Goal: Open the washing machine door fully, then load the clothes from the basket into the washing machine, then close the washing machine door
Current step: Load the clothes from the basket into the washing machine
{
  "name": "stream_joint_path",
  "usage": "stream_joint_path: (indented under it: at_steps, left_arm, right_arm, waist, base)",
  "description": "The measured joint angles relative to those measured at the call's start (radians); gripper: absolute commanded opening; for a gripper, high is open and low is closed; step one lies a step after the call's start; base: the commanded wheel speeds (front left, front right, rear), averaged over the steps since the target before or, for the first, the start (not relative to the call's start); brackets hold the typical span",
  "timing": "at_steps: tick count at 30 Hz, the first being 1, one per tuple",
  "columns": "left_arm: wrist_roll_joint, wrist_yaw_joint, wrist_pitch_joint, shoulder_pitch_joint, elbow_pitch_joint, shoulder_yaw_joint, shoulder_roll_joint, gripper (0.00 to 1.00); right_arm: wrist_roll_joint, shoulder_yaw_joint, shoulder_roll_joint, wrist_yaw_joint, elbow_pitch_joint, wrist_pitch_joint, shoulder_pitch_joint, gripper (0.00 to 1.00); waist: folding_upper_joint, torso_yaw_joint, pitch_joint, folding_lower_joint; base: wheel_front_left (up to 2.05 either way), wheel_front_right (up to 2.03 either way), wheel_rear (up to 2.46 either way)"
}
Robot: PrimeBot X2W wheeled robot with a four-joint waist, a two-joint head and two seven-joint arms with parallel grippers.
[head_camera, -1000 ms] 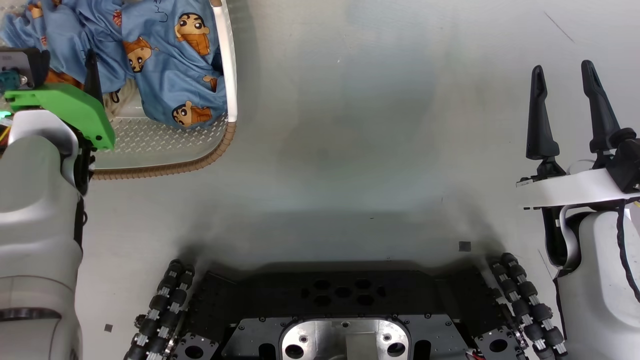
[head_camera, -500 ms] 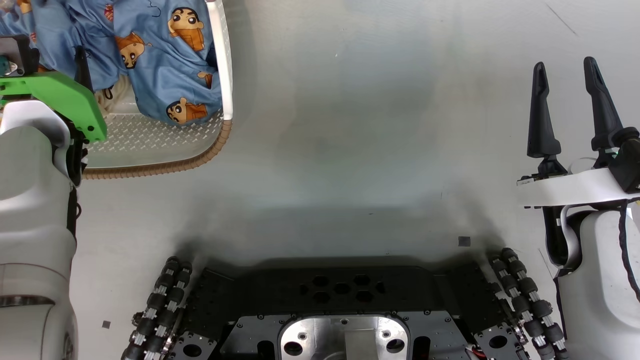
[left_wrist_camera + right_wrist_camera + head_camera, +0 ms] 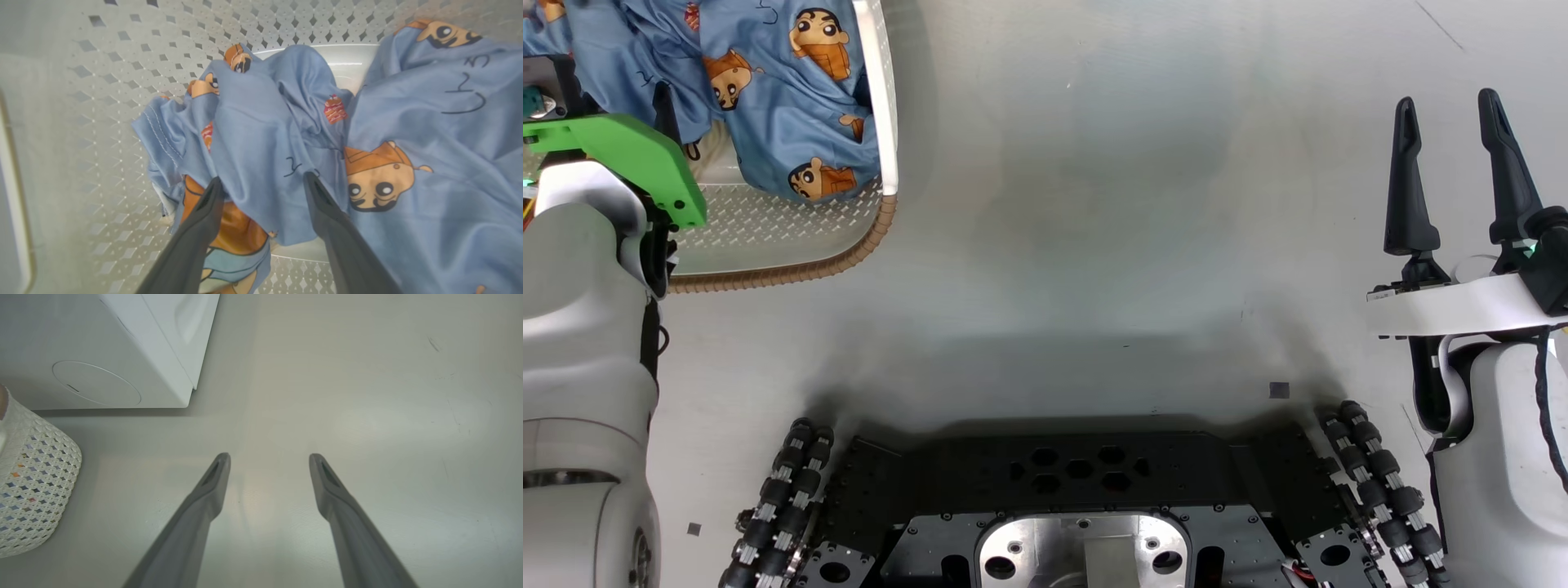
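Left gripper (image 3: 262,181): jaws wide apart, lowered inside the basket (image 3: 102,81); one finger on each side of a raised fold of the clothes (image 3: 253,134), fabric between them not pinched
Right gripper (image 3: 1445,102): jaws wide apart, empty; held over bare floor (image 3: 1094,204), well apart from the basket
Clothes: light blue fabric with cartoon faces and orange patches, heaped in the basket; the near end of the perforated basket floor is uncovered
Basket: cream-white, brown woven-look rim; stands on the floor at the upper left of the head view
Washing machine (image 3: 102,335): white lower corner with round flap (image 3: 96,384), at the upper left of the right wrist view, near the basket corner
Robot base (image 3: 1078,482): black plate, bottom centre of the head view, roller wheels at both corners
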Motion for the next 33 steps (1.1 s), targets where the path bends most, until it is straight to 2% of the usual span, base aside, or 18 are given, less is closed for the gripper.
stream_joint_path:
  at_steps: [21, 22, 23, 24, 33]
  left_arm:
    - [-0.003, 0.003, 0.01, -0.044, 0.055, 0.002, 0.017, 1.0]
    - [-0.003, 0.003, 0.01, -0.044, 0.059, 0.002, 0.017, 0.85]
    - [-0.003, 0.003, 0.015, -0.046, 0.064, 0.003, 0.017, 0.18]
    - [-0.006, 0.003, 0.017, -0.047, 0.065, 0.004, 0.017, 0.0]
    - [-0.015, 0.002, -0.018, -0.054, 0.081, 0.007, -0.005, 0.0]
  right_arm:
    - [0.0, -0.003, 0.004, 0.0, -0.024, 0.0, 0.002, 1.0]
    - [0.0, -0.003, 0.004, 0.0, -0.024, 0.0, 0.002, 1.0]
    - [0.0, -0.003, 0.004, 0.0, -0.024, 0.0, 0.002, 1.0]
    - [0.0, -0.004, 0.004, 0.0, -0.024, 0.0, 0.002, 1.0]
    - [0.0, -0.014, 0.004, 0.0, -0.025, 0.0, 0.0, 1.0]
  waist:
    - [0.0, -0.018, 0.026, -0.0001]
    - [0.0, -0.018, 0.027, -0.0001]
    - [0.0, -0.018, 0.028, -0.0001]
    - [0.0, -0.018, 0.029, -0.0001]
    - [0.0, -0.015, 0.008, -0.0001]
  base:
    - [0.0, 0.0, 0.0]
    - [0.0, 0.0, 0.0]
    - [0.0, 0.0, 0.0]
    - [0.0, 0.0, 0.0]
    - [0.0, 0.0, 0.0]
